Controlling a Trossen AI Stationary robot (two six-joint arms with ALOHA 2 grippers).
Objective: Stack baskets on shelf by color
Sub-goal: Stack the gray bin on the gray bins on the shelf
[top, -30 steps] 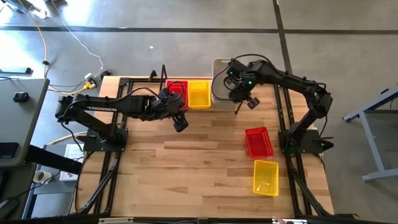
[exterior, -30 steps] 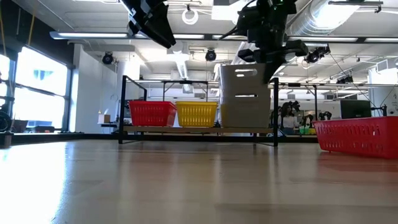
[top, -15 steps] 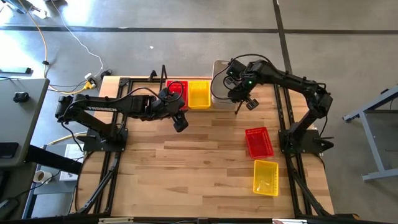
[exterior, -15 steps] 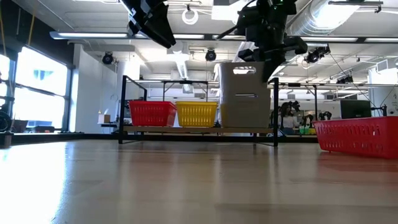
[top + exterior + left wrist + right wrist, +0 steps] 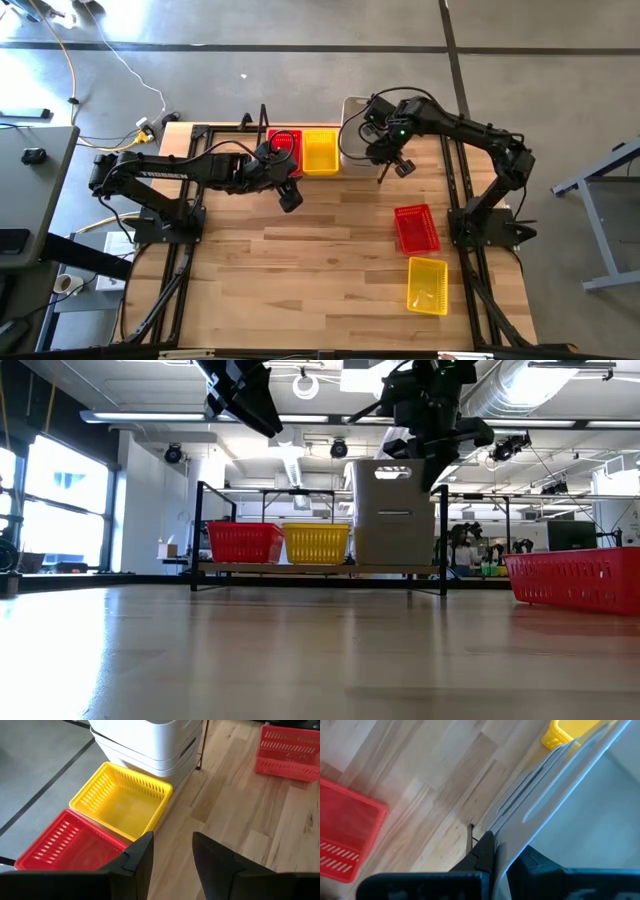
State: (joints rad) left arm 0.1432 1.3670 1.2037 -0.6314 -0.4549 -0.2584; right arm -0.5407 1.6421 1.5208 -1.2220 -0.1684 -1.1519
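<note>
Shelf (image 5: 320,568) taken as landmark; on it a red basket (image 5: 285,146) sits at one end, a yellow basket (image 5: 320,151) beside it, and a grey-white stack (image 5: 394,512) fills the far end. Right gripper (image 5: 506,851) is seen pinching the rim of the top grey-white basket (image 5: 580,795), one finger either side of the wall; whether that basket is fully nested cannot be settled from the low view, though it appears not yet seated. Left gripper (image 5: 172,851) hangs above the table just in front of the shelf, near the red and yellow baskets, fingers spread, holding nothing. A second red basket (image 5: 415,228) and a second yellow basket (image 5: 427,284) lie on the table well apart from the shelf, still to be stacked.

Risks judged: if the fingers are withdrawn sideways before being spread, the tall stack could be dragged or tipped off the shelf end; a rim caught askew could leave the top basket cocked; the thin flared rim could slip under a weak pinch.
</note>
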